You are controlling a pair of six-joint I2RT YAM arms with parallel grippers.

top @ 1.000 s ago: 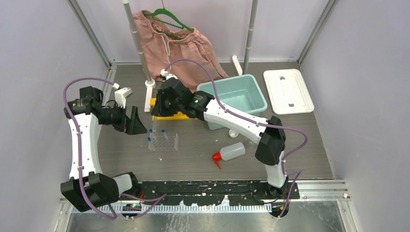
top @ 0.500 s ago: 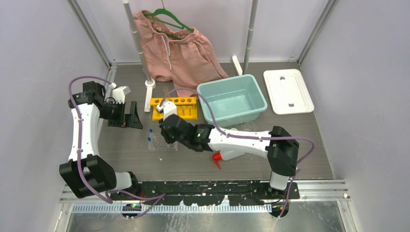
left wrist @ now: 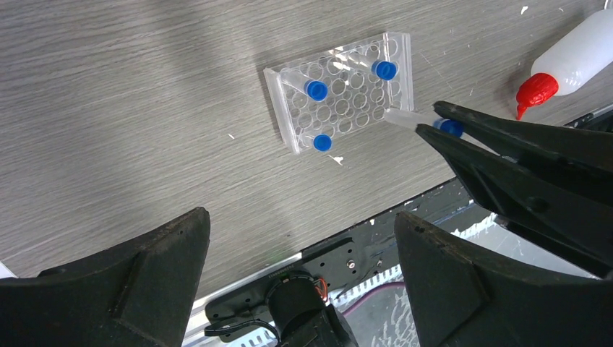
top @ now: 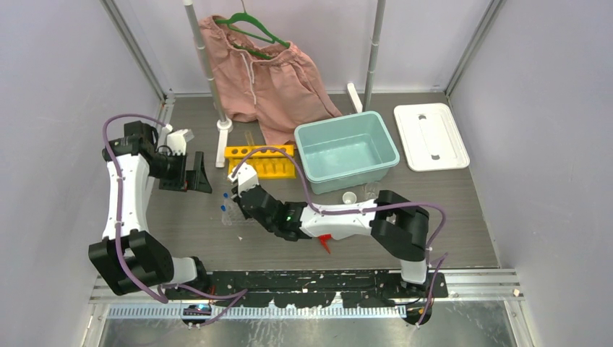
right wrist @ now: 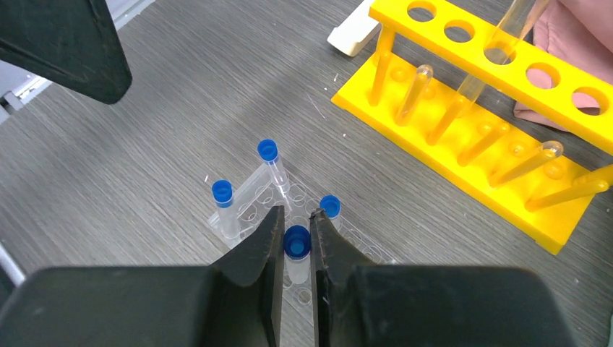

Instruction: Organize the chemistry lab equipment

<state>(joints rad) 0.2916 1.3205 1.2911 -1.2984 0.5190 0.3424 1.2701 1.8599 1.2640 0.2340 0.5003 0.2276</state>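
Note:
My right gripper (right wrist: pixel 297 214) is shut on a blue-capped vial (right wrist: pixel 296 243), held upright just over the clear rack (right wrist: pixel 253 199). Three other blue-capped vials stand in that rack. In the top view my right gripper (top: pixel 243 196) covers most of the rack (top: pixel 230 217). My left gripper (top: pixel 196 178) is open and empty, left of the rack. In the left wrist view my gripper (left wrist: pixel 303 238) looks down on the rack (left wrist: pixel 347 94) and the held vial (left wrist: pixel 426 123). The yellow rack (top: pixel 264 160) holds clear glass tubes (right wrist: pixel 499 43).
A teal bin (top: pixel 347 150) stands behind my right arm, with a white lid (top: pixel 431 136) to its right. A tiny white cup (top: pixel 349 198) and a small beaker (top: pixel 371 191) sit in front of the bin. The squeeze bottle's red nozzle (top: pixel 323 240) shows under the arm. Pink shorts (top: pixel 260 69) hang at the back.
My right gripper has come down and now sits over the clear rack. My left gripper drew back a little to the left, then stayed still.

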